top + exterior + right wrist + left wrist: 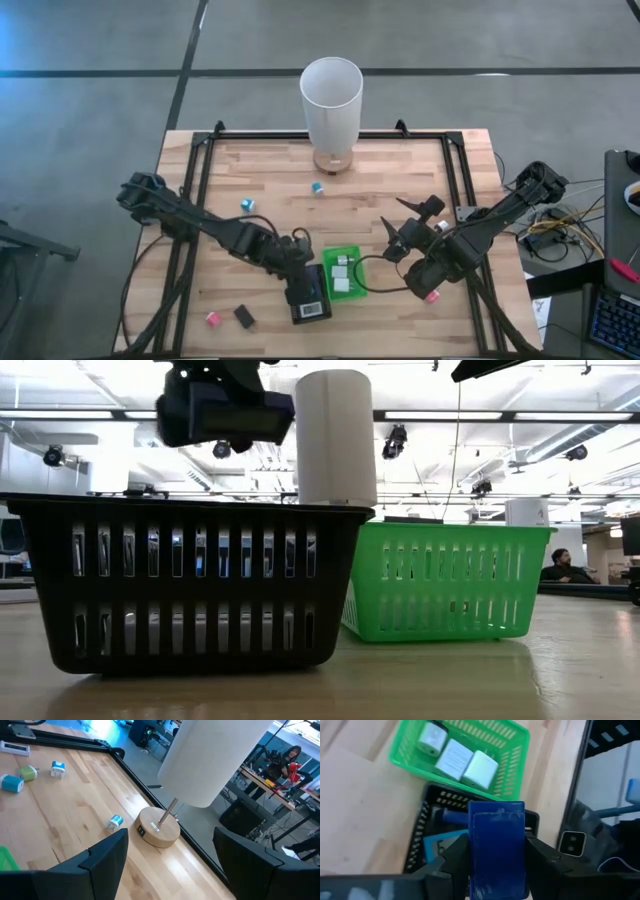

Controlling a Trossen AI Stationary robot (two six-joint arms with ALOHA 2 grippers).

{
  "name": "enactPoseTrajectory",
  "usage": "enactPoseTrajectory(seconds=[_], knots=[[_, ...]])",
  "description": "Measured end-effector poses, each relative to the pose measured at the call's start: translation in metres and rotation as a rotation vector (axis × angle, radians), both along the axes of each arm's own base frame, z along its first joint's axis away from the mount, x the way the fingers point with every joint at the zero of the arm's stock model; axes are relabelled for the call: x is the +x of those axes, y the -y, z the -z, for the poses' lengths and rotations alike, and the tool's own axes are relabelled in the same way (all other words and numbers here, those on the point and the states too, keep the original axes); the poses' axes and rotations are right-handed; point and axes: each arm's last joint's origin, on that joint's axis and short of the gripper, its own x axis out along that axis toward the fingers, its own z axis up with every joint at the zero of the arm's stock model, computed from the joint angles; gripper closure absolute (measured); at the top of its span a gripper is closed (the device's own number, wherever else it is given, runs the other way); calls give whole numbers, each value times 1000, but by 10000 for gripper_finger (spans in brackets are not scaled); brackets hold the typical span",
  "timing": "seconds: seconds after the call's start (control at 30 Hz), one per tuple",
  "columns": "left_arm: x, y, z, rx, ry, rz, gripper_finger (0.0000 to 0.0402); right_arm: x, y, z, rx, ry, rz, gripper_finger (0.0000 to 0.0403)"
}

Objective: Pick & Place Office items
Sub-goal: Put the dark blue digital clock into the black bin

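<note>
My left gripper (306,288) hangs over the black tray (312,306) near the table's front edge, shut on a flat dark blue block (497,847). In the low view gripper and block (225,412) show above the black tray's rim (190,508). The tray holds blue items (440,845). Right beside it, the green tray (346,274) holds three white items (455,757). My right gripper (402,220) waits open at mid-right, above the table. Loose items lie on the wood: teal (317,187), blue-white (246,204), pink (212,318), black (243,316), pink (432,296). My left gripper pinches the dark blue block by its two long sides (472,855) between its two fingers (451,857). The fingers slant down from the table's left and lie along the block. The block is lifted clear, over the inside of the black tray.
A tall white cylinder (331,98) on a round wooden base (157,827) stands at the middle of the far edge. A black frame (200,170) runs along the table's sides. Bare wood lies at the left and in the middle. People sit in the room beyond the table (290,760).
</note>
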Motion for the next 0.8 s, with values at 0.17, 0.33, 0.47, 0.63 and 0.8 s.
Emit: enactPoseTrajectory(seconds=[0.17, 0.33, 0.47, 0.63, 0.8], knots=[[-3, 5, 8, -38, 0, -28, 253, 0, 0, 0, 0, 0, -1, 115], [-4, 8, 18, -92, 32, -39, 253, 1, -1, 0, 0, 1, -3, 115], [-4, 10, 27, -147, 63, -34, 253, 1, -1, 0, 1, 2, -3, 115], [-8, 12, 36, -175, 51, -54, 253, 1, -1, 0, 2, 4, -3, 115], [-11, 16, 39, -193, 40, -65, 253, 1, -1, 0, 3, 5, -3, 115]])
